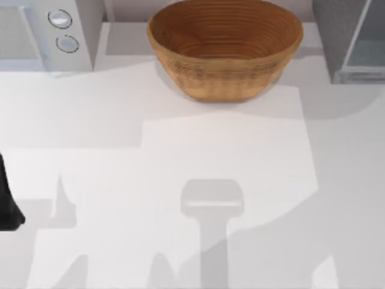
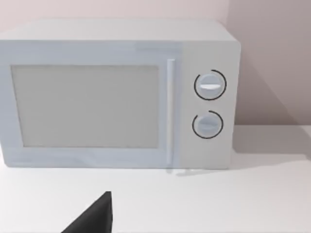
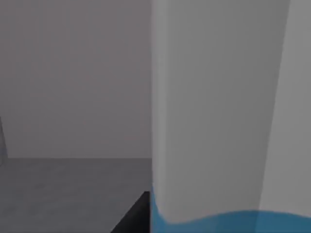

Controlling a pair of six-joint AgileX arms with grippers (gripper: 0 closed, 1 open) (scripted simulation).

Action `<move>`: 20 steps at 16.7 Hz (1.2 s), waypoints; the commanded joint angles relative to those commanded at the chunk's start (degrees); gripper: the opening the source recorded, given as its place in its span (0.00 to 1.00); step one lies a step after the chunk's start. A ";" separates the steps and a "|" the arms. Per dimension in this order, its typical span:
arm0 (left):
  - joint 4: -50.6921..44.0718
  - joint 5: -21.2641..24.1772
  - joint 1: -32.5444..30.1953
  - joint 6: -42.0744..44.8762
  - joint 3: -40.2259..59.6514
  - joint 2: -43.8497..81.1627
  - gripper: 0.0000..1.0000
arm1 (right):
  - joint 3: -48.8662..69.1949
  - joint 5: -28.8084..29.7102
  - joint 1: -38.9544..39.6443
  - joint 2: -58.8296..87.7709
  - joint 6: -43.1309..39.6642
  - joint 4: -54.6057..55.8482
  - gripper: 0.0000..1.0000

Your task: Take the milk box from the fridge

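The milk box (image 3: 218, 107) stands very close in the right wrist view, its side white with a blue band along the bottom. Behind it are the grey inner walls and floor of the fridge (image 3: 73, 97). A dark part of my right gripper (image 3: 136, 216) lies right beside the carton's lower edge. From above, the fridge (image 1: 337, 36) is the dark grey speckled cabinet at the table's far right, with its pale glassy panel (image 1: 368, 45) angled outward. My left gripper (image 2: 95, 216) is parked at the left, facing the white appliance.
A white appliance with two round knobs (image 1: 63, 30) stands at the far left. A woven brown basket (image 1: 225, 45) sits at the far middle, between the appliance and the fridge. The white tabletop (image 1: 192, 180) stretches toward the near edge.
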 joint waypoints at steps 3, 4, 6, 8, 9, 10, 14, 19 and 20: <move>0.00 0.00 0.00 0.00 0.00 0.00 1.00 | 0.00 0.00 0.00 0.00 0.00 0.00 0.25; 0.00 0.00 0.00 0.00 0.00 0.00 1.00 | 0.00 0.00 0.00 0.00 0.00 0.00 0.17; 0.00 0.00 0.00 0.00 0.00 0.00 1.00 | 0.00 0.00 0.00 0.00 0.00 0.00 0.02; 0.00 0.00 0.00 0.00 0.00 0.00 1.00 | 0.00 0.00 0.00 0.00 0.00 0.00 0.00; 0.00 0.00 0.00 0.00 0.00 0.00 1.00 | 0.00 0.00 0.00 0.00 0.00 0.00 0.00; 0.00 0.00 0.00 0.00 0.00 0.00 1.00 | 0.00 0.00 0.00 0.00 0.00 0.00 0.00; 0.00 0.00 0.00 0.00 0.00 0.00 1.00 | 0.00 0.00 0.00 0.00 0.00 0.00 0.00; 0.00 0.00 0.00 0.00 0.00 0.00 1.00 | 0.64 -0.05 -0.14 -3.05 0.09 -3.24 0.00; 0.00 0.00 0.00 0.00 0.00 0.00 1.00 | 0.85 -0.03 -0.17 -3.91 0.11 -4.70 0.00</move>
